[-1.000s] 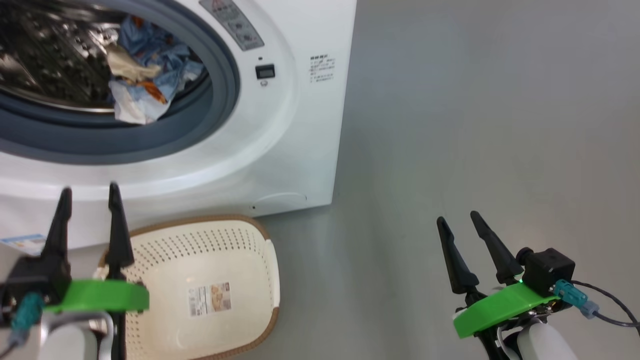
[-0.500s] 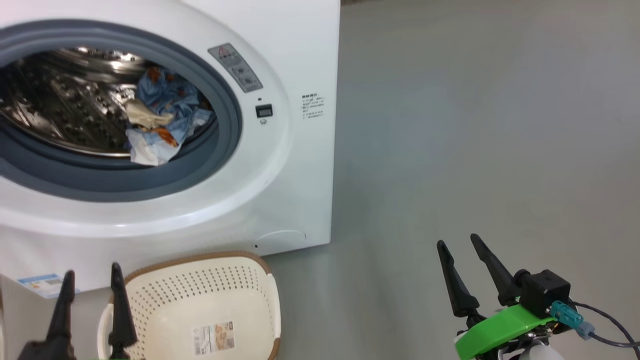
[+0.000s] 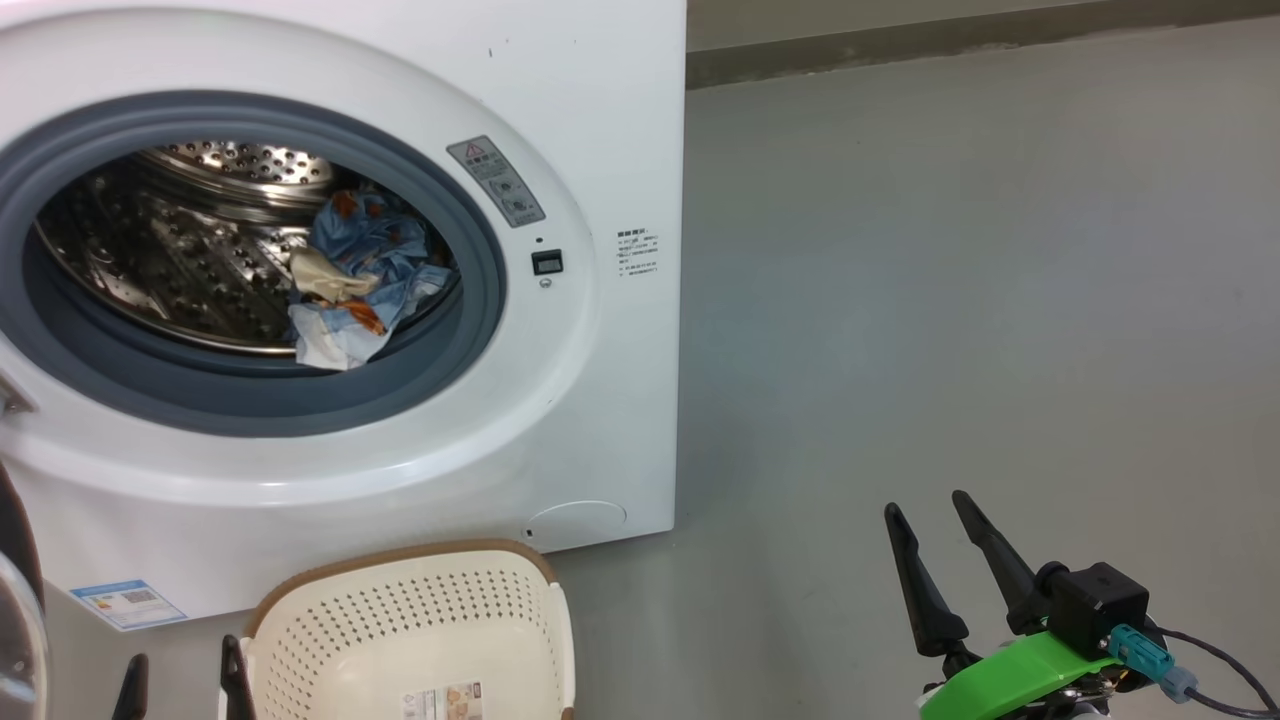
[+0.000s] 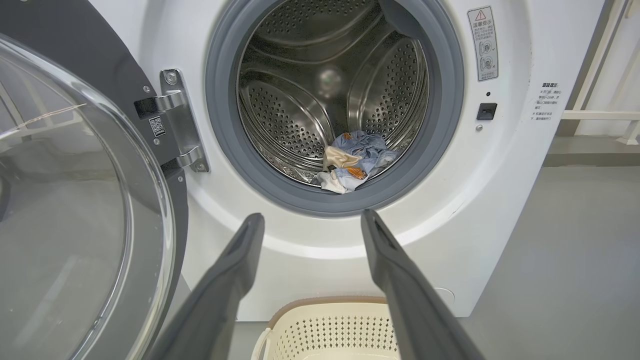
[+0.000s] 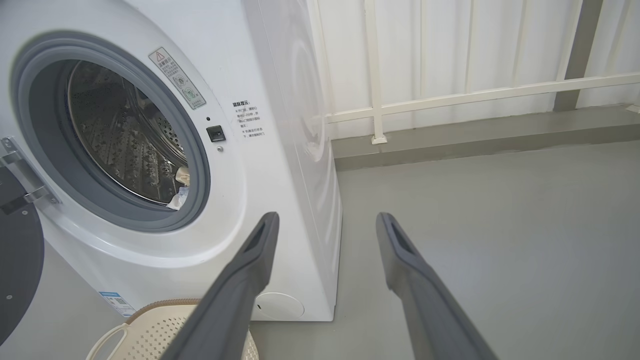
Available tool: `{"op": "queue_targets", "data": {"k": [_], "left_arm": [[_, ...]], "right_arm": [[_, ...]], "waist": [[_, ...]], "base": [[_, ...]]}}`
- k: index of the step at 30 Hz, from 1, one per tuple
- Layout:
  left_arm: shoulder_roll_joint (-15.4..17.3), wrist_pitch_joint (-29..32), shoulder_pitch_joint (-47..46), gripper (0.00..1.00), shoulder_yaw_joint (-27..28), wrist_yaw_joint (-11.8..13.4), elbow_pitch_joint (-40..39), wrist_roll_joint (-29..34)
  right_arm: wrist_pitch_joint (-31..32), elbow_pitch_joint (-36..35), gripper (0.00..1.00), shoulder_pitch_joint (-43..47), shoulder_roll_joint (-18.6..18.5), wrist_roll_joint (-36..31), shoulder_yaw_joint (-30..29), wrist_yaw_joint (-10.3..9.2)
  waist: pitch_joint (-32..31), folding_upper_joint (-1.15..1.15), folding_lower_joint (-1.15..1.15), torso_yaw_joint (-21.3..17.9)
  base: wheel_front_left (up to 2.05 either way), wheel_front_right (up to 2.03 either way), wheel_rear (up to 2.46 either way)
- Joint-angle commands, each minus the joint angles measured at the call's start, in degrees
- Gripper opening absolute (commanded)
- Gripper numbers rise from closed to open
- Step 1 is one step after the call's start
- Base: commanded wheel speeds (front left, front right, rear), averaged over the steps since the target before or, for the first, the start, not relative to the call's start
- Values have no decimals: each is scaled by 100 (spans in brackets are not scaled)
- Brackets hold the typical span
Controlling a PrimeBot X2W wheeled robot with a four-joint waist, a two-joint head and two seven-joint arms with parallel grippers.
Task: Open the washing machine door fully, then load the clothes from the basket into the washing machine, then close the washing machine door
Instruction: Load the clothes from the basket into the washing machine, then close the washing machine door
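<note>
So the washing machine (image 3: 610,120) has its mouth wide open, and the washing machine door (image 4: 107,85) is swung out on the metal hinge (image 4: 176,120) at the left of the opening. In the left wrist view its clear glass bulge faces the camera, with the black rim around it. The clothes (image 3: 350,280) sit in a crumpled little heap inside the steel drum (image 4: 295,115), low down and toward the right of the opening, just behind the grey gasket (image 3: 478,340). They're light blue with orange-brown bits, plus a cream piece on top. The basket (image 3: 400,610) is on the floor (image 3: 950,320) right in front of the machine, below the opening, and you can see a label sticker (image 3: 445,700) on its bottom in the head view. As for the claws, the left gripper (image 4: 311,216) has its two dark fingers spread wide with nothing between them. It's above the basket and pointing at the white front just under the opening. The right gripper (image 5: 327,215) is also spread wide and holding nothing, off to the right over the grey floor, well apart from the basket and aimed past the machine's right front corner. A blue energy label (image 3: 128,603) sits at the lower left of the front panel, and a white railing (image 5: 450,95) runs along the back in the right wrist view.
</note>
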Motion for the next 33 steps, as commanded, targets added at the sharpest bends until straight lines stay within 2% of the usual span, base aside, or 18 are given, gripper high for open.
{"op": "queue_targets", "data": {"k": [1,12,17,33], "left_arm": [[28,-47,-47,100,243,50,-194,78],[-45,-47,277,100,315,23,-282,50],[-59,-47,313,100,256,-72,-334,77],[-75,-47,352,100,147,-50,-374,160]], "right_arm": [[-28,-165,100,-53,7,-67,107,9],[-28,-229,100,-19,7,-92,106,9],[-28,-229,100,-35,7,-78,122,9],[-28,-201,100,-35,7,-53,136,9]], "waist": [[-25,0,0,26],[-52,0,0,46],[-38,0,0,56],[-40,0,0,83]], "base": [[0,0,0],[0,0,0],[0,0,0],[0,0,0]]}}
